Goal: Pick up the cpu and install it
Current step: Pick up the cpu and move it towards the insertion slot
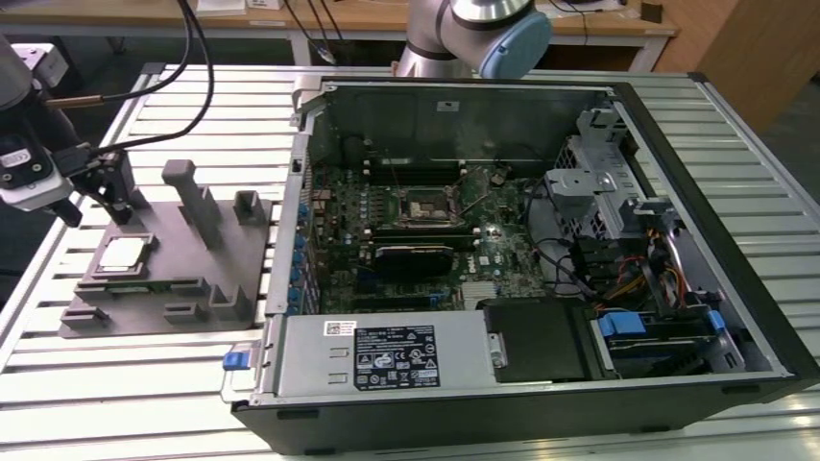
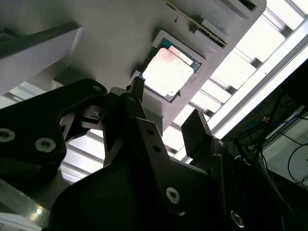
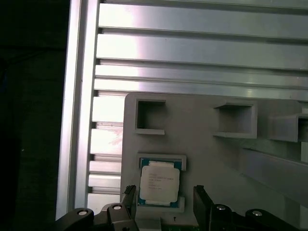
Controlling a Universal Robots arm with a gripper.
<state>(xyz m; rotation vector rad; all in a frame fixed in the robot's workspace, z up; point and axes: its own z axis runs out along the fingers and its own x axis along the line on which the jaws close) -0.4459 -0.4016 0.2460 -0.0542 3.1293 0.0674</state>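
The black 2-fingered pincer hangs at the exterior view's left edge, about mid-height in the frame, over the grey plastic holder block. Its jaws stand wide apart and have hold of nothing.

The cpu, a small flat square chip with a silvery metal top and blue-green rim, lies flat in a shallow square recess in the holder's left part. In the exterior view it sits just below the pincer and slightly to its right, apart from the fingertips.

In the first wrist view the cpu shows between the 2 dark fingers of the pincer. In the second wrist view the cpu lies just beyond the tips of the pincer, untouched.

The holder rests on a slatted aluminium table. To its right in the exterior view is an open black computer case with a green motherboard, whose dark square socket frame sits near the frame's centre, well apart from the cpu.
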